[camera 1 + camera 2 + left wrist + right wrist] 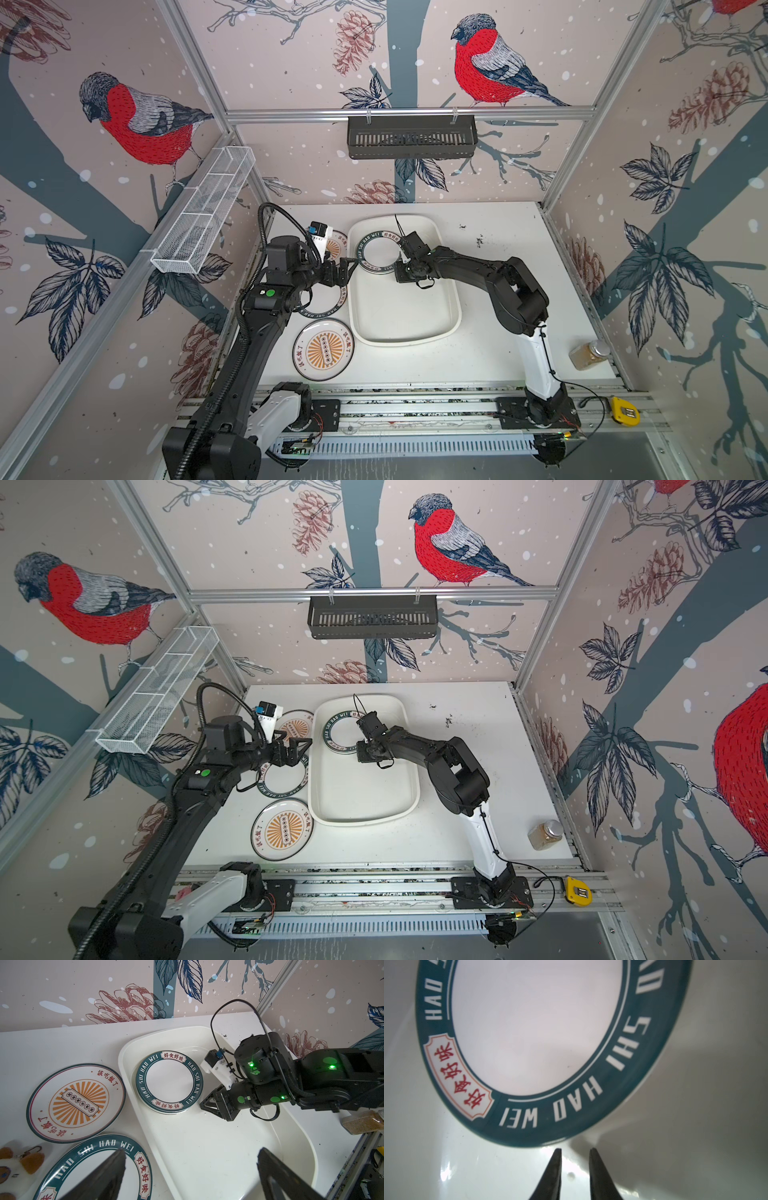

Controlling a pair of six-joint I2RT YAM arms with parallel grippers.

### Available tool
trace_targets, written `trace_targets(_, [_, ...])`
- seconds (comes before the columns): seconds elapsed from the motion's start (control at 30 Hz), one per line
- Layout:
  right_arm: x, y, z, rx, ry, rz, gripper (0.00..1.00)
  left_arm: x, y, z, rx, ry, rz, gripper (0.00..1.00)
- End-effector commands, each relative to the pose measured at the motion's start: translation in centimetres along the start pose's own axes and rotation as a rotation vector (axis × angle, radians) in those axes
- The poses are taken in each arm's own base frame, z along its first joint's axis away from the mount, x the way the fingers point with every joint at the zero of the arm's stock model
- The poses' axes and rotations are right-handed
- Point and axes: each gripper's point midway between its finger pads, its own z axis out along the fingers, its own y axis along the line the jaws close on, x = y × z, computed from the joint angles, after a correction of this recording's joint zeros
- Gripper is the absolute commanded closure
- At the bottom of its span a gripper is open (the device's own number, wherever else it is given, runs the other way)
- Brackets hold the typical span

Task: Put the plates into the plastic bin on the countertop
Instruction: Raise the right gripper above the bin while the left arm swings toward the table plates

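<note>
My right gripper point(575, 1150) sits low inside the plastic bin point(415, 338). Its jaws are a narrow slit apart with nothing between them, and the tips are just short of the rim of the green-lettered plate point(537, 1028), which lies in the bin's far end. In both top views the gripper's own wrist largely hides the fingers, so I get that gap from the right wrist view. In the left wrist view pale edges show beneath that plate, as if it rests on others, but I cannot count them.

My left gripper point(192, 1149) is spread wide and empty, up near the bin's left rim. The frame edge cuts off its fingers lower down. Under that arm a second green-lettered plate point(328, 307) lies on the countertop point(498, 266), about half covered. The front sunburst plate point(323, 350) lies in plain view. The back sunburst plate point(337, 246) is partly hidden behind the left wrist camera.
</note>
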Motion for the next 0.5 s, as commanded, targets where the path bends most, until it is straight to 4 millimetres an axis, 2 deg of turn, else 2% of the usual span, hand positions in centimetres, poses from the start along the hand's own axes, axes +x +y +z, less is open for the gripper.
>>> trace_targets(0.0, [-0.4,0.6,-1.8,-0.013,-0.038,-0.013,0.74,-1.1,0.7,-0.3,-0.048,-0.023,0.079,0.02])
trace_targets(0.1, [-0.3,0.8,-3.4,-0.030,-0.060,-0.006,0.73,-0.5,1.1,-0.3,-0.069,0.023,0.133,0.02])
trace_targets(0.13, [-0.3,0.8,-4.1,-0.036,-0.071,-0.002,0.73,-1.4,1.0,-0.7,-0.076,0.016,0.162,0.02])
trace_targets(0.23, [0.2,0.8,-5.5,-0.056,-0.091,0.004,0.72,-0.6,1.9,-1.0,-0.128,0.054,0.180,0.02])
trace_targets(0.37, [1.0,0.6,-7.0,-0.069,-0.110,0.012,0.72,1.2,2.5,-0.9,-0.156,0.112,0.192,0.03])
trace_targets(0.4, [1.2,0.4,-7.2,-0.071,-0.111,0.016,0.71,2.6,2.8,-0.6,-0.157,0.149,0.181,0.03])
trace_targets(0.47, [1.5,0.2,-7.6,-0.085,-0.117,0.024,0.71,3.9,3.2,-0.4,-0.167,0.185,0.174,0.03])
